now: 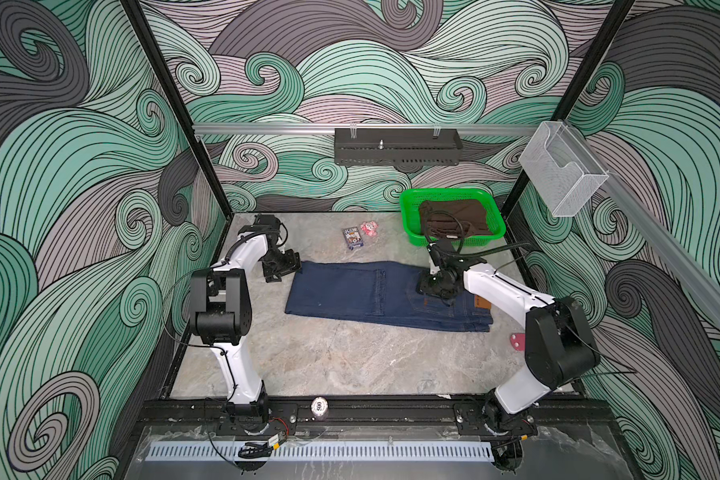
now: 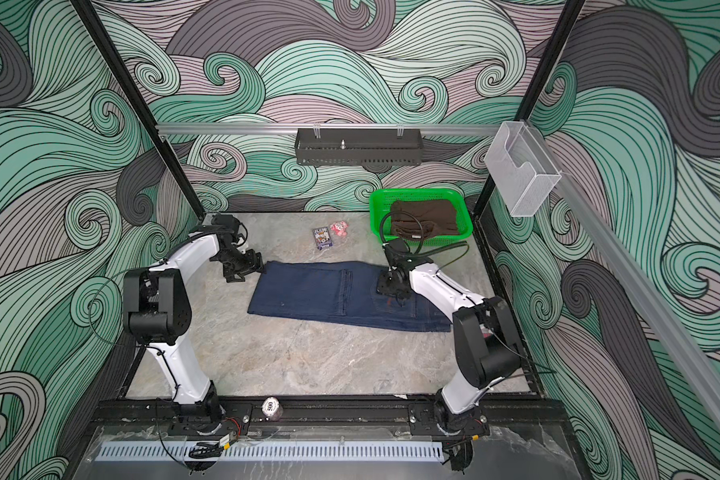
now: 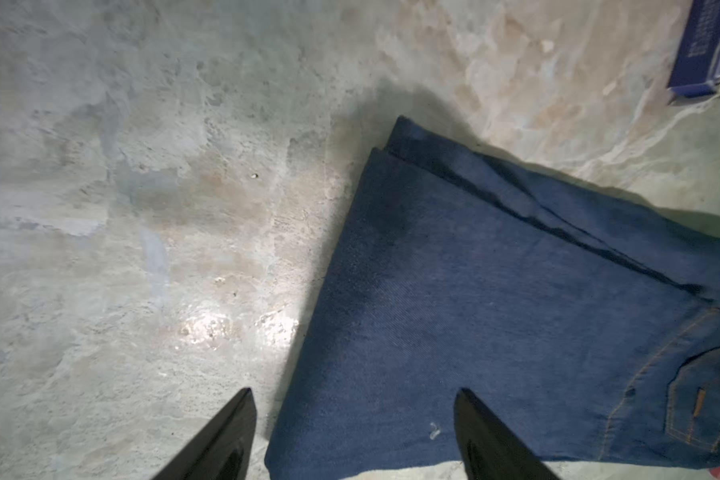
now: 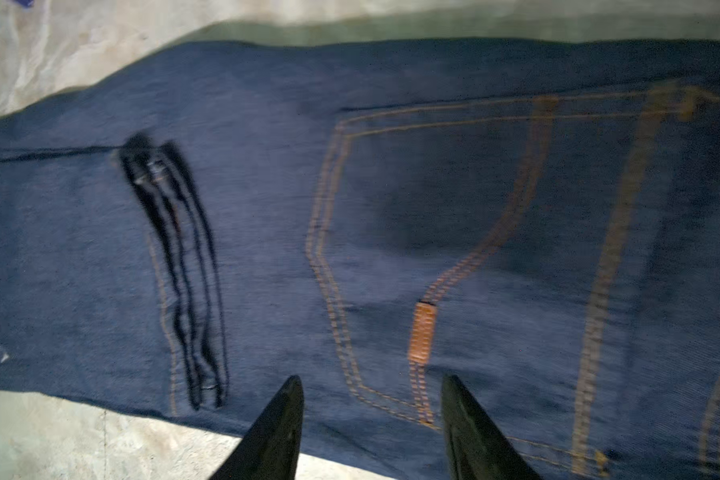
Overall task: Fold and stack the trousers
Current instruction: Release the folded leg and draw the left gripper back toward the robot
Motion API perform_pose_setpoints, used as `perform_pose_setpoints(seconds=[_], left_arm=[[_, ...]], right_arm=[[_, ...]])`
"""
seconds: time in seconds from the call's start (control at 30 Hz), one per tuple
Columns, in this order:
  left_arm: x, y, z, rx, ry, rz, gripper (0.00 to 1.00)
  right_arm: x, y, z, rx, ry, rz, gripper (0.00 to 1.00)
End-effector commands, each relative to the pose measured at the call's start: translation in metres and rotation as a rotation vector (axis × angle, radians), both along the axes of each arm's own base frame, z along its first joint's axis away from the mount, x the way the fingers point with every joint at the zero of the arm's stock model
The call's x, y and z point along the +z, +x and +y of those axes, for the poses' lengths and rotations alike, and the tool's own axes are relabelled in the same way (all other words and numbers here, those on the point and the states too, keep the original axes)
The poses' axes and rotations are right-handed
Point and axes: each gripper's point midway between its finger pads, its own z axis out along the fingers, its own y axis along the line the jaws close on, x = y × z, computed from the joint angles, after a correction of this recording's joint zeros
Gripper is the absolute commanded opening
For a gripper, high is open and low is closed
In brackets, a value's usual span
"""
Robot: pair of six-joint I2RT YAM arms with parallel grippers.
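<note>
Trousers (image 1: 350,291) are seen flat on the counter (image 1: 308,357) just in front of the green basket (image 1: 445,192), already doubled into a long band; a further crosswise fold is judged to be in hand. The left gripper (image 3: 354,392) is spread wide over the band's end farthest from the basket, and the right gripper (image 4: 371,378) is partly spread above the back pocket (image 4: 433,208), with nothing gripped by either. Next, that far end probably needs to be pinched and carried over toward the pocket end.

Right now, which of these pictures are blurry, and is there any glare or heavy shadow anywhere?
Right wrist view: motion-blurred, with the trousers and their pocket stitching smeared. Left wrist view: sharp, with a bright glare patch on the table and a dark shadow beside the trousers' corner. Both top views: evenly lit and crisp.
</note>
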Motion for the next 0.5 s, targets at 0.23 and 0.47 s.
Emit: perform_pose_setpoints(seconds=[0.23, 0.47], left_arm=[[-0.022, -0.015, -0.003, -0.062, -0.160, 0.128, 0.66], [-0.044, -0.024, -0.012, -0.086, -0.231, 0.201, 0.56]], right_arm=[[0.014, -0.009, -0.035, -0.084, 0.031, -0.052, 0.54], [0.013, -0.014, -0.032, -0.090, 0.088, -0.052, 0.54]])
